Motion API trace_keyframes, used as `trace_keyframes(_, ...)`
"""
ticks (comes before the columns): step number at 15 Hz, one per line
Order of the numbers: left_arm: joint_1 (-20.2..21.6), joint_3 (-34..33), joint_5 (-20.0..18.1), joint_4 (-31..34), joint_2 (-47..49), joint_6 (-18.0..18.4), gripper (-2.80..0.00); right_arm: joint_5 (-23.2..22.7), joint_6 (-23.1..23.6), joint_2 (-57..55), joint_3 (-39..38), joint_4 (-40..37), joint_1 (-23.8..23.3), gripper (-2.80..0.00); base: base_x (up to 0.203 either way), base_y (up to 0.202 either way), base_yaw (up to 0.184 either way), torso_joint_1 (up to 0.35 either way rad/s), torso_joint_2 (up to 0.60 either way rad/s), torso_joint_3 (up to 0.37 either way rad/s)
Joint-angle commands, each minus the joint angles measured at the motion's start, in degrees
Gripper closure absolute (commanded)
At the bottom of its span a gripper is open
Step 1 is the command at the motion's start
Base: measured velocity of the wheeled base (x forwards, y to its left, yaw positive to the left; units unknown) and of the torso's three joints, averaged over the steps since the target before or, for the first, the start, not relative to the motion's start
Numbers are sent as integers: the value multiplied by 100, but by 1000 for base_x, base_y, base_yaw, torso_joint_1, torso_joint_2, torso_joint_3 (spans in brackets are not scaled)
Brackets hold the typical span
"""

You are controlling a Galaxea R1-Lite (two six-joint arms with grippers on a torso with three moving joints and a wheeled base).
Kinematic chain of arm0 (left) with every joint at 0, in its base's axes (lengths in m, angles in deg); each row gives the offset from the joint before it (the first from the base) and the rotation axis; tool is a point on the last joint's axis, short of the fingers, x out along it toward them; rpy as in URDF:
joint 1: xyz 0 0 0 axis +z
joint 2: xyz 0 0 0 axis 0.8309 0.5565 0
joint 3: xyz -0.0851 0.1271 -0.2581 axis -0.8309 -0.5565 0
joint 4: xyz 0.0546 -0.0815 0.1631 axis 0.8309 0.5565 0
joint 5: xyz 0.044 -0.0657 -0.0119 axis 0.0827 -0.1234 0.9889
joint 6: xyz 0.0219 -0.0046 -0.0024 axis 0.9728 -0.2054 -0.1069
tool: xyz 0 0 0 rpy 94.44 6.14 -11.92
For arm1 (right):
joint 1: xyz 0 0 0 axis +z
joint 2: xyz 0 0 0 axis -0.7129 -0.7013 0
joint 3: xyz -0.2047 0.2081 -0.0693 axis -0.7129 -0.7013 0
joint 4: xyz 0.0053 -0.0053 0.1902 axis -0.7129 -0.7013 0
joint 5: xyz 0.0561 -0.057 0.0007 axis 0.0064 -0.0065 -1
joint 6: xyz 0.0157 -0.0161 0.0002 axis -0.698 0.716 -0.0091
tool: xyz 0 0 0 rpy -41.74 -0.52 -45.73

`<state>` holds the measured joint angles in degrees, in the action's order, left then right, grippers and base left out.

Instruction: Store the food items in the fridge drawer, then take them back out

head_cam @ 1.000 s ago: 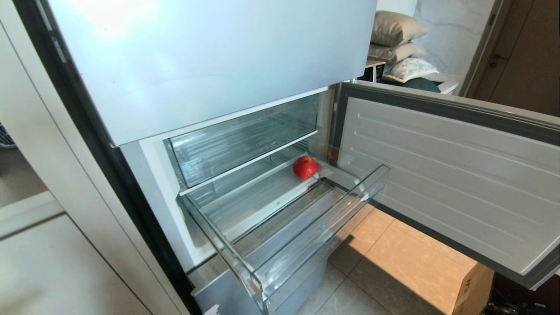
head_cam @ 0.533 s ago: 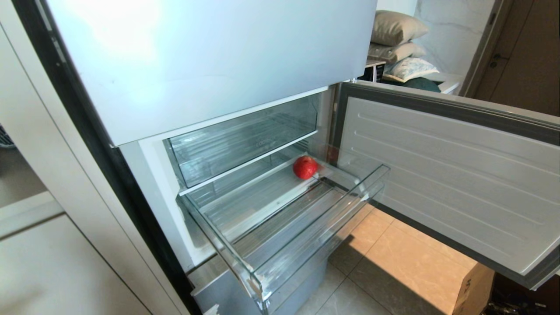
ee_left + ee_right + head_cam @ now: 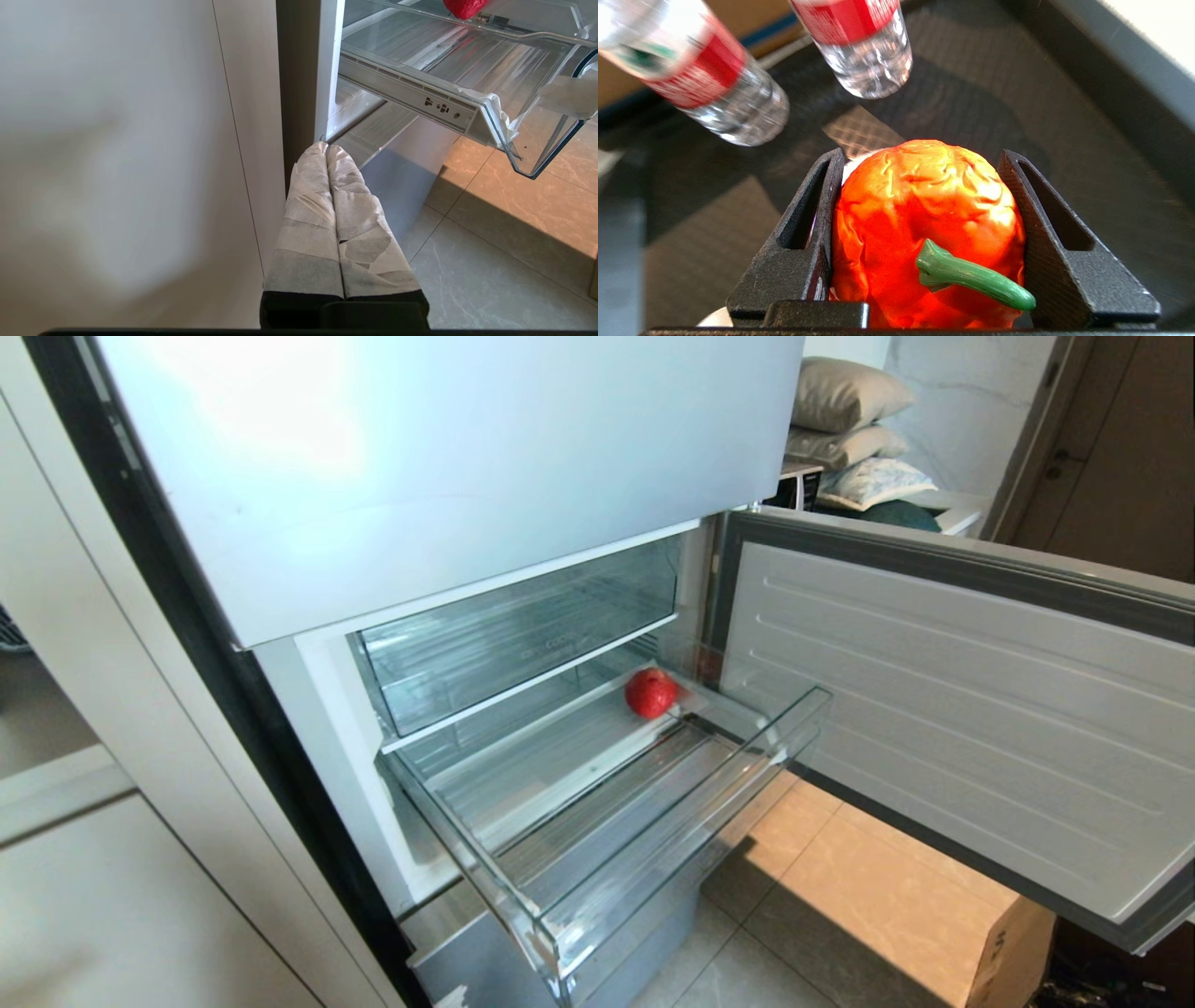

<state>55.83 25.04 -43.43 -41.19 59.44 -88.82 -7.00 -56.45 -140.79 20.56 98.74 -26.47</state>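
Storing step: right gripper [image 3: 924, 233] clamped on orange fruit [image 3: 924, 224] over dark tray [image 3: 1064, 116]; next, carrying to fridge drawer [image 3: 672, 859], centre frame.

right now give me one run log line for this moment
right end effector: shut on orange fruit, above black tray by two bottles | left end effector: shut, parked | drawer: open, red fruit inside

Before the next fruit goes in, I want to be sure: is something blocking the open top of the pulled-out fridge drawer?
Nothing visible blocks it. The fridge drawer is pulled out with its top open, holding only one red fruit at the back. The right gripper, outside the head view, grips an orange-red fruit over a dark tray.
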Motion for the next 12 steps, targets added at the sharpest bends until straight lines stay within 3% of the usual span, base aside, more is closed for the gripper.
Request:
trace_keyframes(1,0,0,2,1,1,-2,0,-8,-11,-377,158,19,-5,0,0,0,0,0,0,0)
trace_keyframes(4,0,0,2,1,-1,-2,0,-28,-17,-621,387,19,-10,0,0,0,0,0,0,0)
trace_keyframes(12,0,0,2,1,6,-2,0,-601,-162,-662,507,1,39,0,0,0,0,0,0,0)
